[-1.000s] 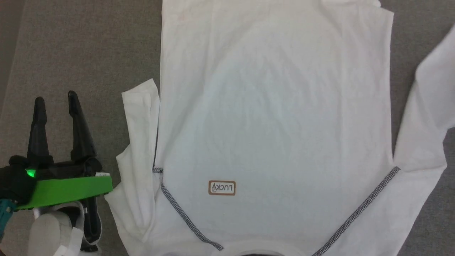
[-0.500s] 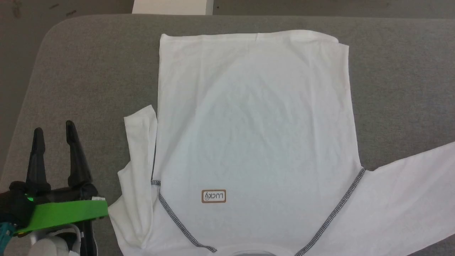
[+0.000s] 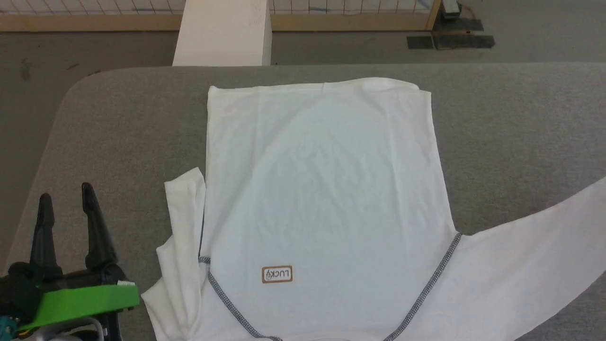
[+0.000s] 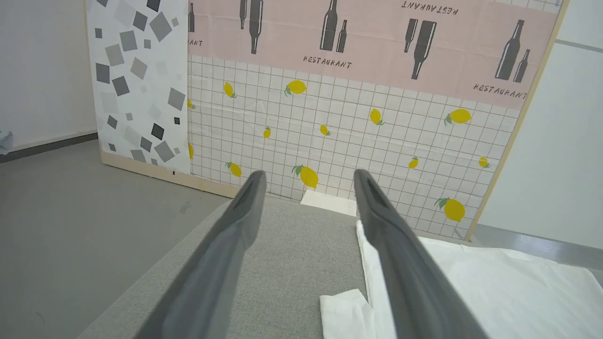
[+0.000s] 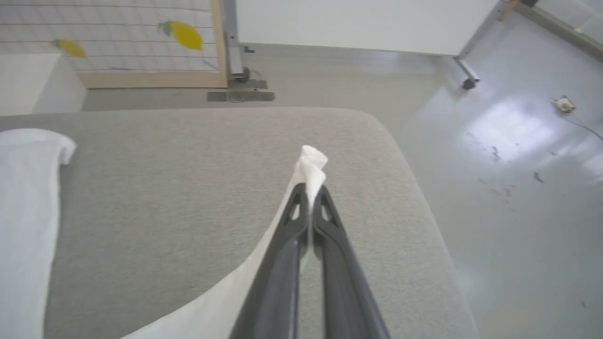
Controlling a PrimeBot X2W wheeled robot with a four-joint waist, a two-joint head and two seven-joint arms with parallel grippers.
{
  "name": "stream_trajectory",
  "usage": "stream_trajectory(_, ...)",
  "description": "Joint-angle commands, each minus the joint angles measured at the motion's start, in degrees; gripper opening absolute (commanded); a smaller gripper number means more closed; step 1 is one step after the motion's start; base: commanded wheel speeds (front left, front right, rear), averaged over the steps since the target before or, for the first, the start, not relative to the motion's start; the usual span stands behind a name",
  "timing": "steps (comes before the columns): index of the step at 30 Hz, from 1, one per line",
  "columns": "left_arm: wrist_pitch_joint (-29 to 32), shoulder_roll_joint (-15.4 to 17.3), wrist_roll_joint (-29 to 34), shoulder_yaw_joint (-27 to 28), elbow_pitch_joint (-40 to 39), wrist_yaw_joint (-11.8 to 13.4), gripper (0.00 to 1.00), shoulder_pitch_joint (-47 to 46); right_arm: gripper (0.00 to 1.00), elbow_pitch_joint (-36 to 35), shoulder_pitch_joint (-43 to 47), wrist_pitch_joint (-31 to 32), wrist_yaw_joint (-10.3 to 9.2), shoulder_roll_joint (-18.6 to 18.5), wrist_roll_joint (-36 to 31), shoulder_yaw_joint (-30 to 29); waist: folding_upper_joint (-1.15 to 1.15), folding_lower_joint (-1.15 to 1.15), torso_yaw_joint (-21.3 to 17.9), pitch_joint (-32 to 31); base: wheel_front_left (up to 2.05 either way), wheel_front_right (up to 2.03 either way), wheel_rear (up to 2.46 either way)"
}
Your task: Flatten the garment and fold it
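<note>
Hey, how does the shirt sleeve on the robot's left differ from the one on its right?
The left sleeve lies folded against the garment; the right sleeve stretches straight out over the table. The left sleeve is untouched, the open left end effector standing apart from it; the right sleeve's end is pinched in the shut right end effector. Both are white, joined by grey zigzag seams.

grey padded table (image 3: pixel 118 118), grey floor (image 5: pixel 494 212), lemon-print tiled panel (image 4: pixel 353 141) behind.

The left jaws stand wide apart; the right jaws clamp tightly together.
</note>
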Motion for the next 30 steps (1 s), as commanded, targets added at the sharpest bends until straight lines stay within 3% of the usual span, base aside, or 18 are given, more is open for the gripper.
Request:
stream_trajectory(1,-0.25,-0.24,0.24,0.01,-0.24,0.33,1.00,0.95,0.00,-2.49,1.07,0.43,-0.09,-0.03,3.36,3.08,0.00,0.00,-0.66,-1.88,0.00,0.00,0.00)
stream_trajectory(8,-0.25,-0.25,-0.41,-0.91,-0.65,0.84,1.00,2.41,0.00,-18.45,3.08,7.82,-0.09,5.27,17.98,19.87,0.00,0.00,-0.08,-3.65,0.00,0.00,0.00)
stream_trajectory(14,-0.25,-0.25,-0.80,-1.65,-0.04,0.76,1.00,2.76,0.00,-25.74,2.18,11.47,-0.09,9.54,22.51,33.99,0.00,0.00,1.51,-3.11,0.00,0.00,0.00)
stream_trajectory(19,-0.25,-0.25,-1.02,-2.48,0.66,0.88,1.00,2.36,0.00,-22.13,-1.22,8.39,-0.09,14.00,23.54,44.00,0.00,0.00,3.80,-2.56,0.00,0.00,0.00)
stream_trajectory(24,-0.25,-0.25,-1.14,-3.67,1.63,0.52,1.00,1.59,0.00,-13.89,-5.21,2.43,-0.09,19.96,23.48,52.35,0.00,0.00,6.85,-1.52,0.00,0.00,0.00)
stream_trajectory(30,-0.25,-0.26,-1.43,-5.13,2.56,0.44,1.00,0.52,0.00,-4.25,-9.50,-3.68,-0.09,24.76,23.85,56.95,0.00,0.00,10.54,0.21,0.00,0.00,0.00)
